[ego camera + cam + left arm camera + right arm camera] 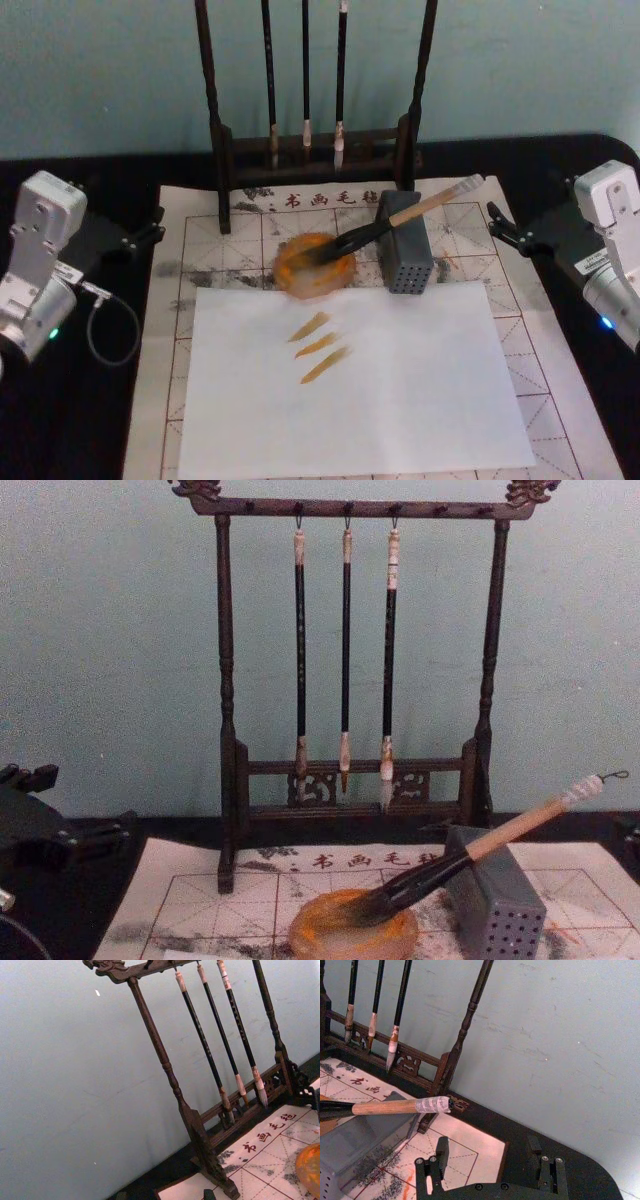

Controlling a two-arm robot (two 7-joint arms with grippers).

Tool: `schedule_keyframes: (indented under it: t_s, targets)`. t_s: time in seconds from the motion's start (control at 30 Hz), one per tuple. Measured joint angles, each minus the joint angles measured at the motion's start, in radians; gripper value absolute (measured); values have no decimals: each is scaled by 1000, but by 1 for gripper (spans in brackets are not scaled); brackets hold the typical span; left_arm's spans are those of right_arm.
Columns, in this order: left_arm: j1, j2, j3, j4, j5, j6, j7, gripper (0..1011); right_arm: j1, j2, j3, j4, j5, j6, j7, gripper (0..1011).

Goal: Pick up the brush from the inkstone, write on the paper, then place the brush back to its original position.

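**Clerk:** Item one, containers?

**Checker:** One inkstone (315, 266), a round amber dish standing on the paper (205, 240). Contents: the dark bristles of the brush (420, 208), lying in the bowl, which is smeared dark around them.

**Clerk:** And the rest of the brush?

**Checker:** The handle slants up and away from the inkstone to the robot's right. It rests across the top of the grey block (408, 262), and its whitish end cap sticks out past it.

**Clerk:** Grey block, position?

**Checker:** Just beside the inkstone on the right, with small holes in its face. I cannot tell whether anything is in them.

**Clerk:** Behind the inkstone?

**Checker:** One dark wooden stand (213, 120), with three slim brushes (305, 70) hanging tips down.

**Clerk:** In front of it?

**Checker:** One white sheet (400, 400), its far edge at the inkstone, bearing three orange strokes (322, 346).

**Clerk:** Claws?

**Checker:** The right gripper (487, 1152) is well apart from the inkstone on the right, prongs spread, nothing between them. The left gripper (150, 230) is well apart on the left, and it is open and empty.
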Motion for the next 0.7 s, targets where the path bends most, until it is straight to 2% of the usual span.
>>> schedule_keyframes:
  t_s: [0.7]
  targets:
    - [0,0,0,0,0,0,0,1001,0,0,0,0,-1,0,-1,1003]
